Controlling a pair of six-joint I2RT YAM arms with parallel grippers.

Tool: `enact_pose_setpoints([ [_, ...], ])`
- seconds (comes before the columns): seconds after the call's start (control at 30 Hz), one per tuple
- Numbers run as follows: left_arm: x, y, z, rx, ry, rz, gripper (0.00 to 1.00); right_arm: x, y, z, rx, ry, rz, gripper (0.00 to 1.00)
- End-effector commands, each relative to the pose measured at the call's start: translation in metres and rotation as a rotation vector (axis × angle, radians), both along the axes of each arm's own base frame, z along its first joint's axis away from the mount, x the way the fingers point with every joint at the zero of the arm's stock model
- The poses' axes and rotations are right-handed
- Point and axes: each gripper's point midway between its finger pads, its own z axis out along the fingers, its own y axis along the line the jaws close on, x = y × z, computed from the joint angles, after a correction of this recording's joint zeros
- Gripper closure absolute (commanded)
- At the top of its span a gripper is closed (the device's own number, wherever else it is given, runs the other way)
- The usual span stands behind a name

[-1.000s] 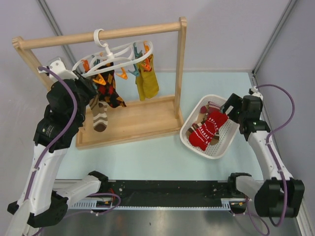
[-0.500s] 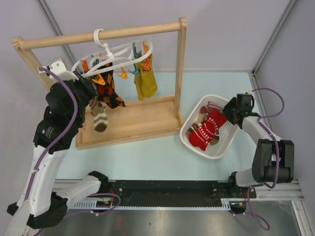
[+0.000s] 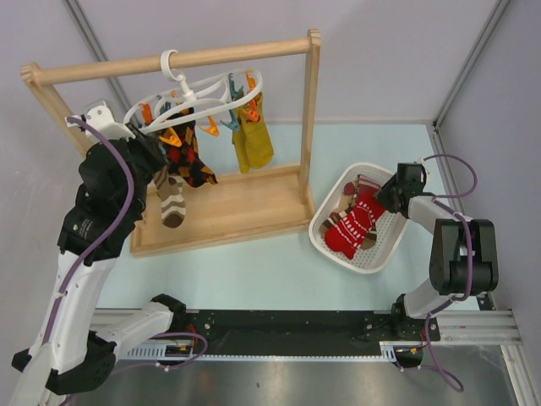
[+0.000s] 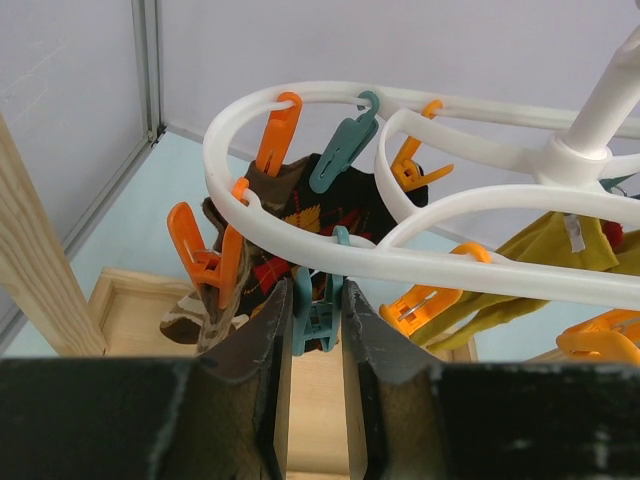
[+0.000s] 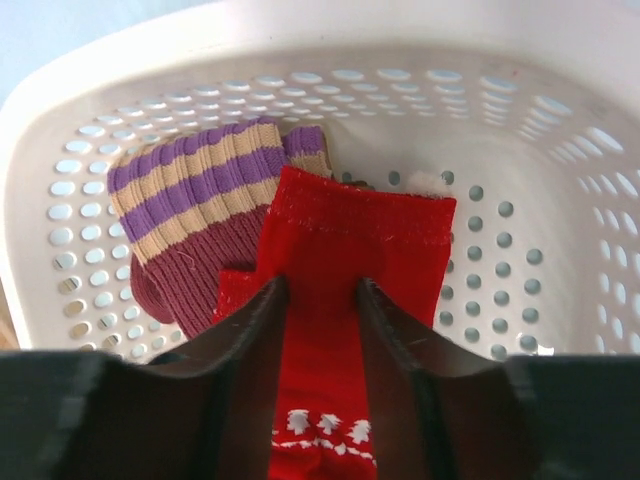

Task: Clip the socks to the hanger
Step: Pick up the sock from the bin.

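As they narrow, right fingers straddle red sock.

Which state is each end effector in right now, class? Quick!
Left end effector: closed on a teal peg.
Right end effector: straddling the red sock in the basket; grip cannot be told.

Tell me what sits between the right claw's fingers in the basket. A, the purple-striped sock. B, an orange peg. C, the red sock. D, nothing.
C: the right wrist view shows the right claw with a finger on either side of the red sock.
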Motion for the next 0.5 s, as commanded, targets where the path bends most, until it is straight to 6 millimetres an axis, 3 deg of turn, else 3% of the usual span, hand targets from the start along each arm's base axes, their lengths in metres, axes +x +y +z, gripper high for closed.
enact_pose_setpoints([
  [0.0,-0.008,0.008,-0.008,0.039,0.031,0.018,0.80,0.020,0.001,0.019,-0.017,-0.079,0.004,0.65],
  [0.27,-0.010,0.008,-0.009,0.040,0.037,0.012,0.80,0.005,-0.010,0.053,-0.131,-0.117,0.026,0.93],
  [0.3,-0.010,0.008,-0.009,0.043,0.041,0.014,0.80,0.003,-0.010,0.066,-0.145,-0.146,0.031,0.95],
  [0.47,-0.013,0.010,-0.007,0.046,0.040,0.016,0.79,-0.009,0.008,0.095,-0.225,-0.202,0.125,0.98],
])
